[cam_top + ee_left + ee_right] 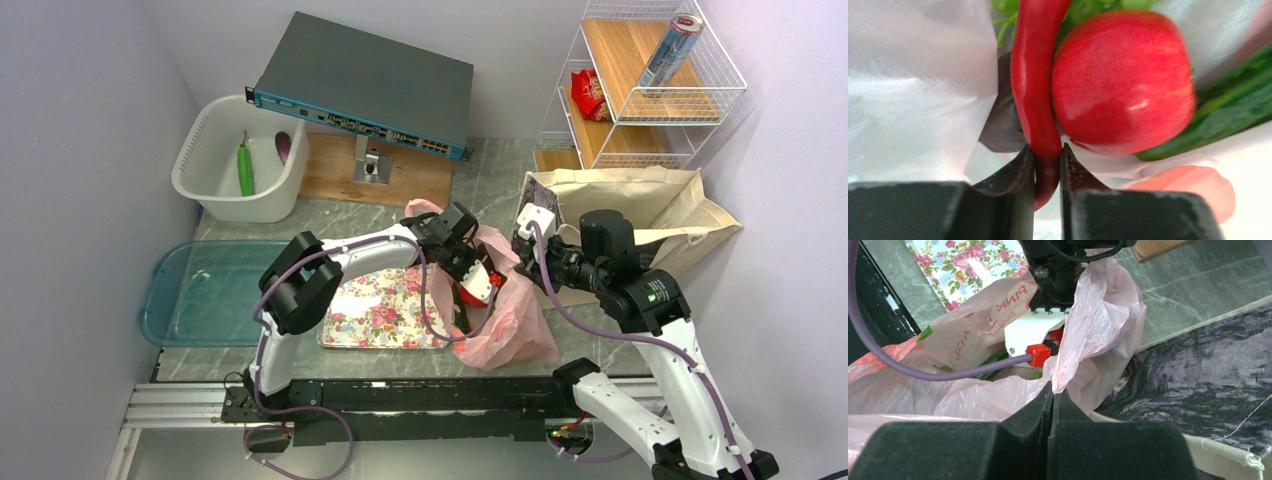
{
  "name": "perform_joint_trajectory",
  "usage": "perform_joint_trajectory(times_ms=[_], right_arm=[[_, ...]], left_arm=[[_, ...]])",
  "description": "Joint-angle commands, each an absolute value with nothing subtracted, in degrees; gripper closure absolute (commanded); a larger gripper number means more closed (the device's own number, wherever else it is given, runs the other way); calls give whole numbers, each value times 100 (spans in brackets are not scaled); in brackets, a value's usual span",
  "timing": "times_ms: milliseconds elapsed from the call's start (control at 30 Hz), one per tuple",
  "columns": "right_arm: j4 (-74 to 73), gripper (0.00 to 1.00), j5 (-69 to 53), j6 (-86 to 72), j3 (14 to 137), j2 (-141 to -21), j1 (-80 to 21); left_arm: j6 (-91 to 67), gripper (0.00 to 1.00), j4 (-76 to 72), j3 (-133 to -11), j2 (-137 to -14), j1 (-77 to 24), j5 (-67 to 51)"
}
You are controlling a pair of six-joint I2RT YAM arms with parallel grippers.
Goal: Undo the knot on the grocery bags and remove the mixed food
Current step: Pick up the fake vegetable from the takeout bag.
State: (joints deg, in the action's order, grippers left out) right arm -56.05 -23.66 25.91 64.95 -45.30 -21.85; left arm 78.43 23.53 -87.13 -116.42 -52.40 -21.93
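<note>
Lying between the tote [640, 200] and the tray [375, 310], the bag [520, 325] stands open. The right gripper [1053, 390] is pinched together on the bag's rim. The left gripper [1047, 155], inside the bag beside the apple [1120, 82], is clamped on the red pepper [1033, 75].

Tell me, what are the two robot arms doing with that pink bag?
They are emptying it. The left hand reaches inside the pink bag and pinches a long red pepper that lies against a red apple. The right hand is pinched on the bag's edge, holding it open. A green pepper and a purple eggplant lie in the white basket at the back left.
</note>
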Motion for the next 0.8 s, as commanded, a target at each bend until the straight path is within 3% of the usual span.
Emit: perform_joint_trajectory(times_ms=[0, 367, 767], right_arm=[[-5370, 100, -2357, 2575, 6535, -4471, -2181], [-5514, 100, -2320, 2615, 6419, -4281, -2182], [-5583, 100, -2228, 2713, 6322, -4097, -2177]], left_arm=[[7150, 100, 3006, -8743, -10621, -5376, -2689], [6615, 100, 4352, -8731, -9407, -5477, -2496], [6435, 100, 6434, -8721, -8965, -5663, 145]])
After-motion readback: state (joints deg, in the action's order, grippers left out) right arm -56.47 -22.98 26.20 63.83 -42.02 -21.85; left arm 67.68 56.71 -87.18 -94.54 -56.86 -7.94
